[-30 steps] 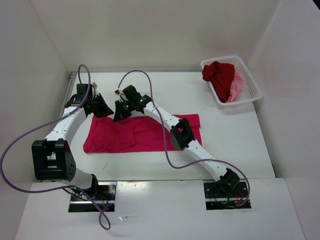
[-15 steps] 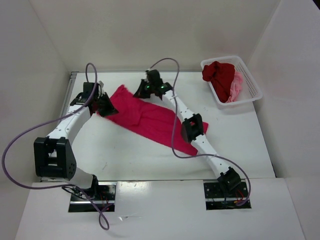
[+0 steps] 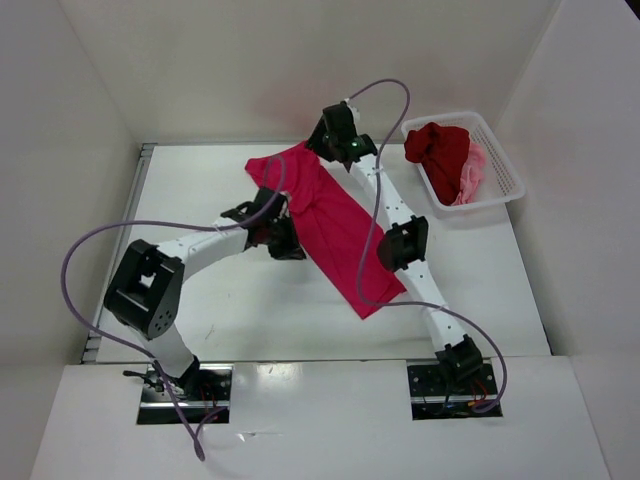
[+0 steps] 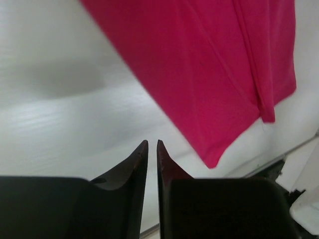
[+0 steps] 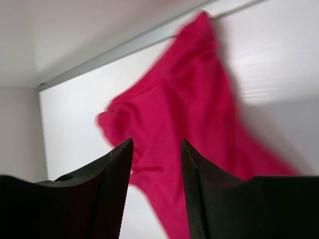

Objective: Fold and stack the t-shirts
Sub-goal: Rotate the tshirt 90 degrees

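White table, plain white walls, crimson-pink t-shirt diagonal, basket far right

Open table front-left; crimson-pink shirt mid-table, basket far right

Lab robot cell: bare white walls just beyond right pincer, white table under it, purple cables, bolted base plates well behind.

Top view overhead, looking down; wrist views close, past jaws; all share crimson shirt.
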